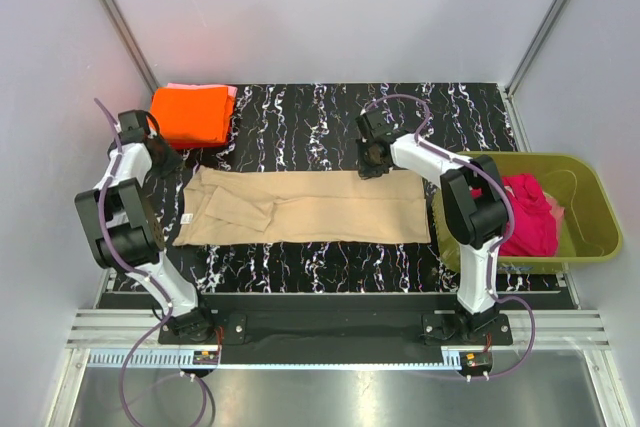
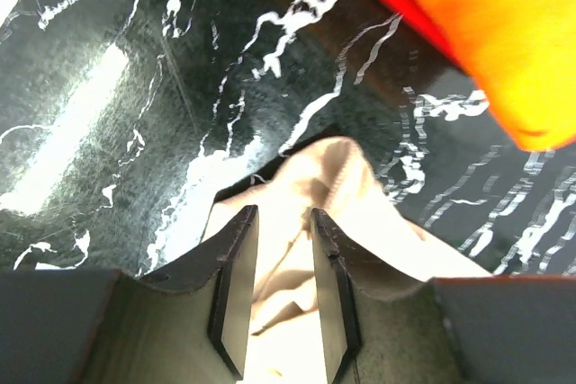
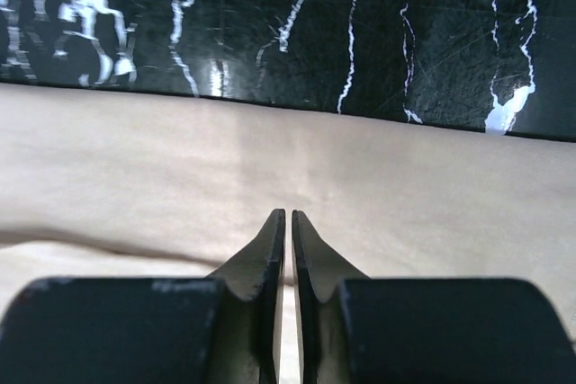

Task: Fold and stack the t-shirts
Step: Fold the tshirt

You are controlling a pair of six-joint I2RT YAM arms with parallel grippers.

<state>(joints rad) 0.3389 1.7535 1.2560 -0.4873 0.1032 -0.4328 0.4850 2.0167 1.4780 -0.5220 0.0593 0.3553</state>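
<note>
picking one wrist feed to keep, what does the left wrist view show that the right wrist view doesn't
Only the left wrist view: the folded orange t-shirt at upper right, and a bunched end of the tan t-shirt under the left hand, whose jaws stand apart. Only the right wrist view: a long straight edge of that shirt lying flat, and the right hand with its jaws nearly together. Both: the tan cloth on the black marbled table.
</note>
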